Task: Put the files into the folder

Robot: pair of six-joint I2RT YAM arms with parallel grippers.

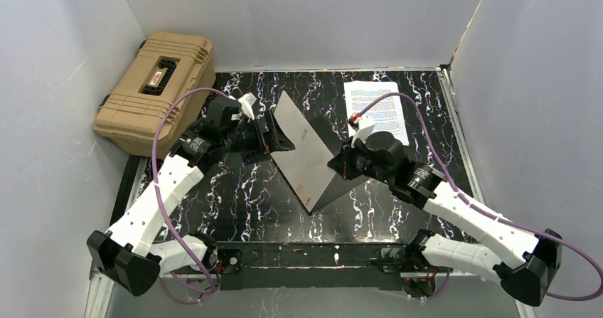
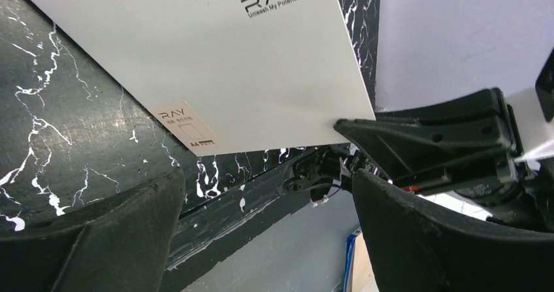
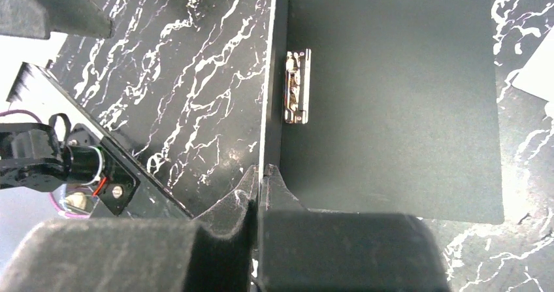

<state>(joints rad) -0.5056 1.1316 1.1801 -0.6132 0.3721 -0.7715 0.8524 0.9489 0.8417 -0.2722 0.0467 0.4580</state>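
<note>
The folder (image 1: pixel 302 147) lies open mid-table, its cream cover raised at a slant and its black inside (image 1: pixel 340 186) facing right. My right gripper (image 1: pixel 343 166) is shut on the cover's free edge; the right wrist view shows the fingertips (image 3: pixel 263 171) pinching the thin edge (image 3: pixel 266 96), beside the black inner panel (image 3: pixel 392 96) with a metal clip (image 3: pixel 297 86). My left gripper (image 1: pixel 284 141) is open and empty above the cover's outer side; in the left wrist view (image 2: pixel 268 233) it looks at the cream face (image 2: pixel 228 63). The files (image 1: pixel 377 108) lie flat at the back right.
A tan ribbed hard case (image 1: pixel 156 90) sits at the back left, partly off the black marbled table (image 1: pixel 235 190). Grey walls close in the left, back and right sides. A white sheet corner (image 3: pixel 539 76) shows at the right wrist view's edge.
</note>
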